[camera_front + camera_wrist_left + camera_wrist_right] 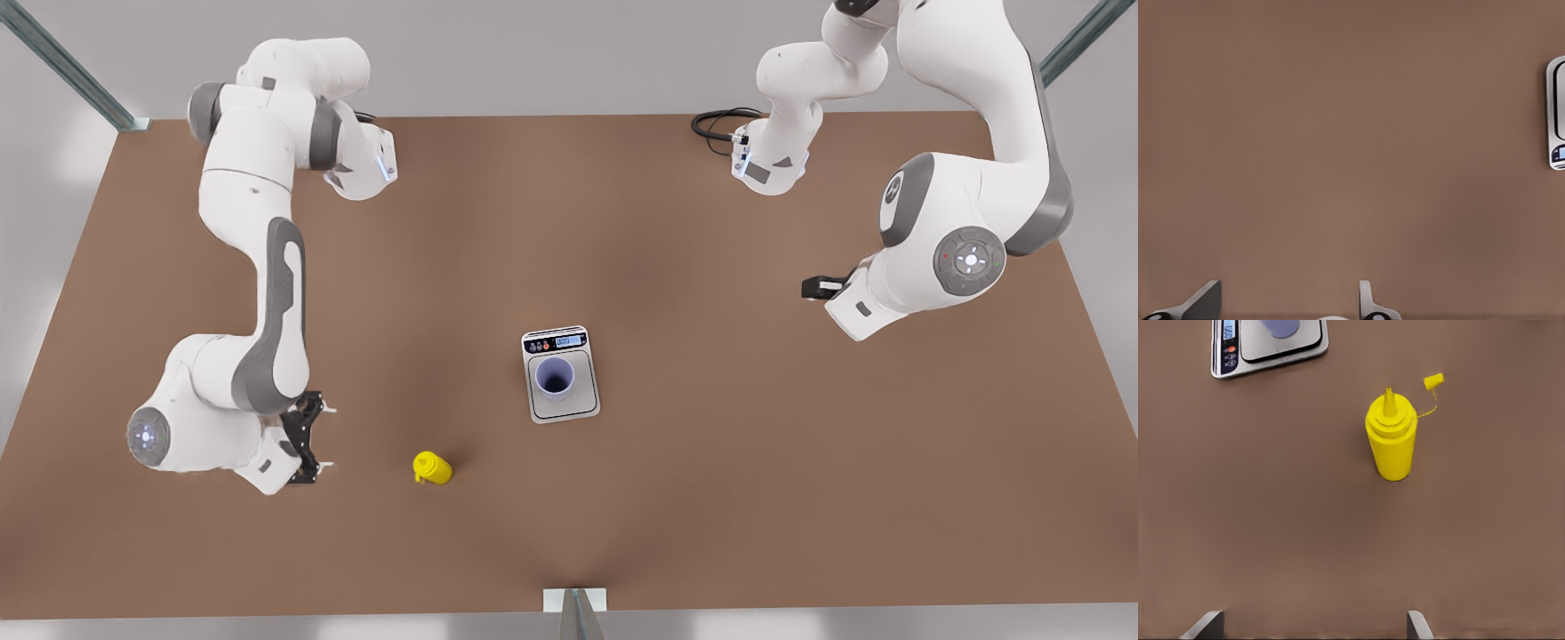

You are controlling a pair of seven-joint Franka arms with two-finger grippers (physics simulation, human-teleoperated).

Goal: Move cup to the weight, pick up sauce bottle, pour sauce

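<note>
Upright sauce bottle [1391, 440], nozzle up

Table [711, 498] matt brown; sauce bottle [1391, 443] smooth yellow plastic; weight [587, 404] platform brushed-metal grey.

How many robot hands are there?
2. The right gripper is by the bottle, at the front view's left, open. The left gripper waits at the front view's right, open, away from the scale.

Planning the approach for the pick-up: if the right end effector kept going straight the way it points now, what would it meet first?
Most likely the sauce bottle, standing on the table ahead of the open right end effector. It sits slightly off the centre line, so the fingers might straddle it; depth is hard to judge.
</note>
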